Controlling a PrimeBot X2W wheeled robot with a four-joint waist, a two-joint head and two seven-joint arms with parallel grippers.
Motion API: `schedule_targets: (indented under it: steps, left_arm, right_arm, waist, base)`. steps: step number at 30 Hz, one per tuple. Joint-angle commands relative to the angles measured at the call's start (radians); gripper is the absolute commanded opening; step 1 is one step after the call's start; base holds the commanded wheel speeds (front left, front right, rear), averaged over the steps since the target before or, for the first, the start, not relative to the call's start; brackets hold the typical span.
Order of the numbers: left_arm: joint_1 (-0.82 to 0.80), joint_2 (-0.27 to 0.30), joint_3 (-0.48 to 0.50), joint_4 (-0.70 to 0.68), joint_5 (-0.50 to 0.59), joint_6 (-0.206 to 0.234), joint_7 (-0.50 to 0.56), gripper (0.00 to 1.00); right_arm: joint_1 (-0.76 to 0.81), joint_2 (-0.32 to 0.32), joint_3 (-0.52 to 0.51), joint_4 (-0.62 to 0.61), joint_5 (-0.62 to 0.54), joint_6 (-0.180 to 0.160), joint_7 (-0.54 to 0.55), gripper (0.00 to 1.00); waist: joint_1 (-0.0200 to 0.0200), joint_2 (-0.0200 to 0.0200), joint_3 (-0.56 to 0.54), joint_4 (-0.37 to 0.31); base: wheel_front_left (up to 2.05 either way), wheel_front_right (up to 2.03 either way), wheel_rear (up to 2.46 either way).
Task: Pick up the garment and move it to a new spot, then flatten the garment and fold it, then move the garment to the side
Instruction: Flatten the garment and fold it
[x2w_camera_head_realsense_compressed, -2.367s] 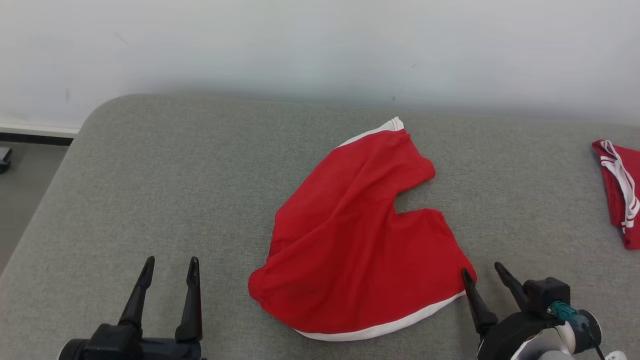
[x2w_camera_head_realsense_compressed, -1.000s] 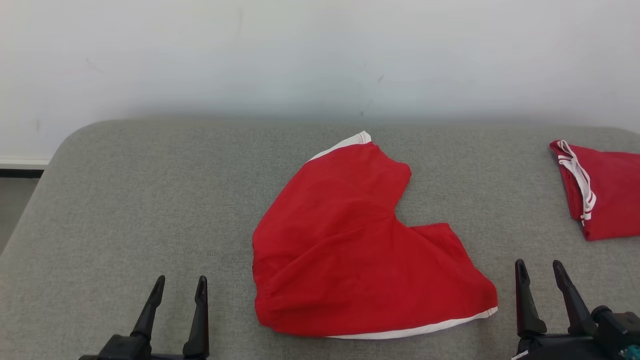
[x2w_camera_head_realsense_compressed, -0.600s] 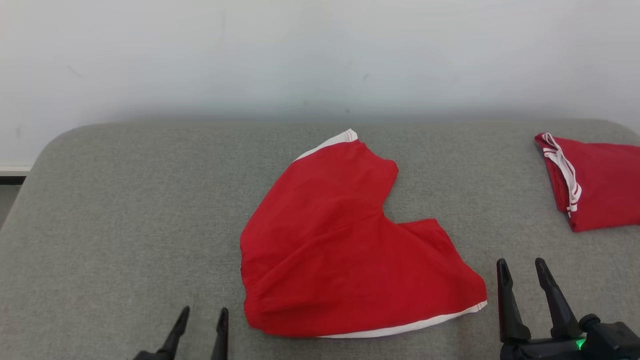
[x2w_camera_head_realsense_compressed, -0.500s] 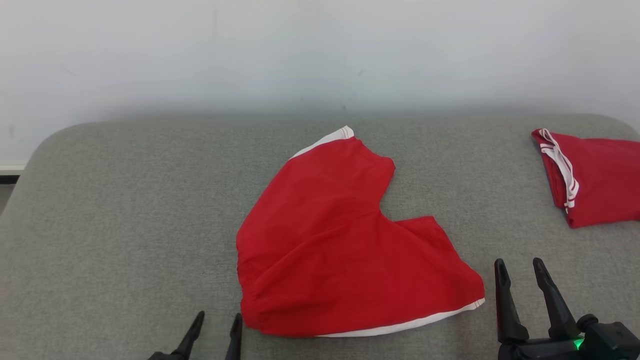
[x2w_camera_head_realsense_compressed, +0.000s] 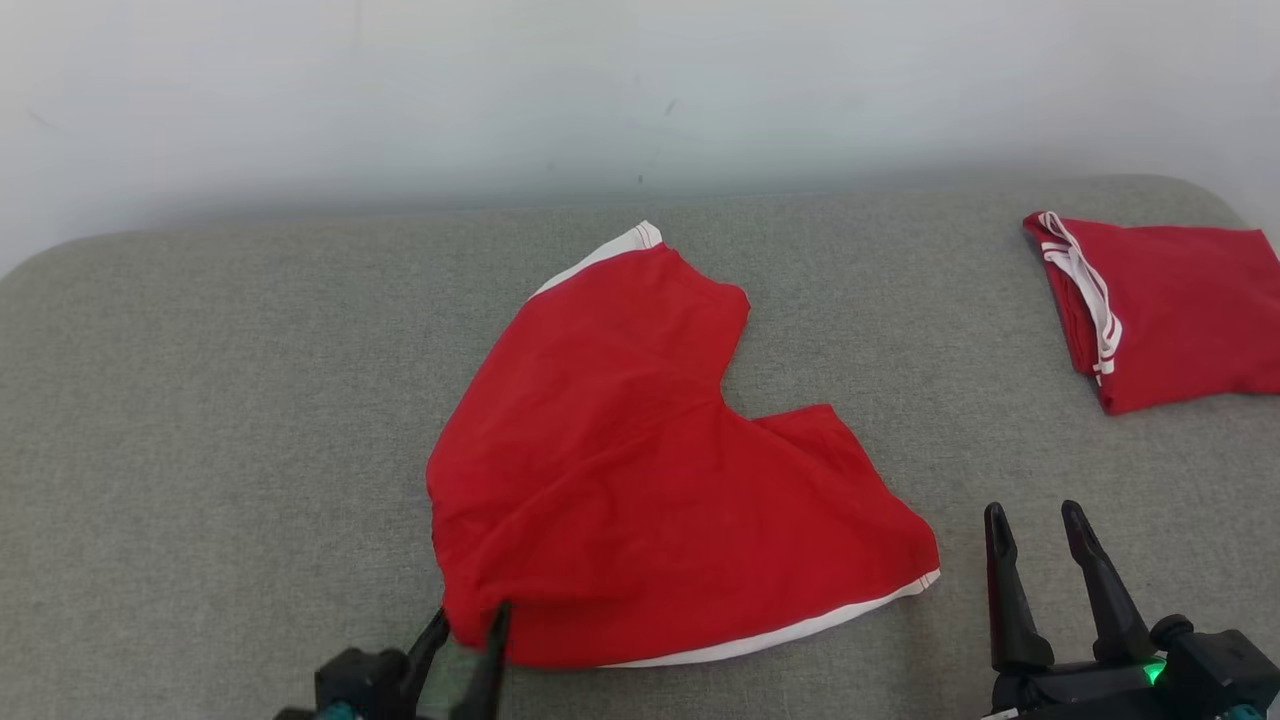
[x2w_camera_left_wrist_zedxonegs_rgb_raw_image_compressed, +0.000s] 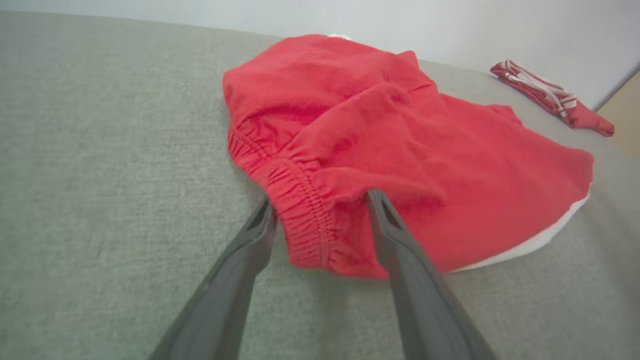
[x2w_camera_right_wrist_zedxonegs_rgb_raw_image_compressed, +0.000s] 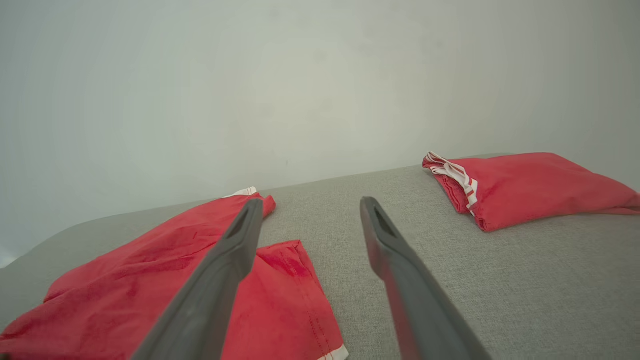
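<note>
Item under inspection: a pair of red lightweight knit shorts (x2w_camera_head_realsense_compressed: 640, 470) with a gathered elastic waistband (x2w_camera_left_wrist_zedxonegs_rgb_raw_image_compressed: 300, 220) and a white hem band (x2w_camera_head_realsense_compressed: 780, 630). They lie spread in a rough heart shape on the grey woven upholstered bench (x2w_camera_head_realsense_compressed: 200, 400). They are well apart from the folded red garment with white stripes (x2w_camera_head_realsense_compressed: 1180, 300), on the robot's left of it and nearer the robot.

Handling assessment: the cloth appears thin, soft and limp, with no stiffness of its own. It is judged light, likely to sag and crease when lifted, and unlikely to slip on the coarse upholstery. The puckered waistband is the thickest and firmest part and is judged the best place to grip. The two leg panels lie loosely rumpled, not flat.

Left claw (x2w_camera_head_realsense_compressed: 470, 615): it sits at the waistband corner farthest from the folded garment. Its dark tapered fingers (x2w_camera_left_wrist_zedxonegs_rgb_raw_image_compressed: 250, 250) stand spread on either side of the gathered elastic, with cloth between them. A firm pinch is not evident.

Right claw (x2w_camera_head_realsense_compressed: 1032, 512): it stands spread and empty, on the robot's side of the folded garment and just beside the white hem corner, clear of the cloth.

Beyond the folded garment stands a plain pale wall (x2w_camera_head_realsense_compressed: 600, 80).
</note>
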Motion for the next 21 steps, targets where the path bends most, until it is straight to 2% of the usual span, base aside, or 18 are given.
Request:
schedule_targets:
  steps: [1,9,15,21]
  left_arm:
    - [-0.008,0.008,-0.002,-0.008,-0.003,0.002,-0.003,0.0]
    - [0.034,0.032,-0.016,-0.166,0.014,0.002,-0.003,0.0]
    - [0.113,0.078,-0.083,-0.257,0.02,0.002,-0.003,0.0]
    - [0.134,0.107,-0.105,-0.288,0.009,0.005,0.022,0.0]
  right_arm:
    - [0.0,-0.002,-0.004,-0.004,0.0,-0.003,0.0,1.0]
    - [0.021,0.005,-0.025,0.004,-0.007,-0.003,0.0,1.0]
    - [0.021,0.01,-0.038,0.005,-0.01,-0.003,0.0,1.0]
    - [0.004,0.008,-0.037,0.012,-0.008,-0.003,0.0,1.0]
  waist:
    - [-0.0001,-0.0001,0.002,0.0]
    - [-0.0001,-0.0001,-0.013,0.055]
    - [-0.0001,-0.0001,-0.007,0.097]
    - [-0.0001,-0.0001,0.011,0.096]
  base:
    - [0.0,0.0,0.0]
    - [0.0,0.0,0.0]
    - [0.0,0.0,0.0]
    - [0.0,0.0,0.0]
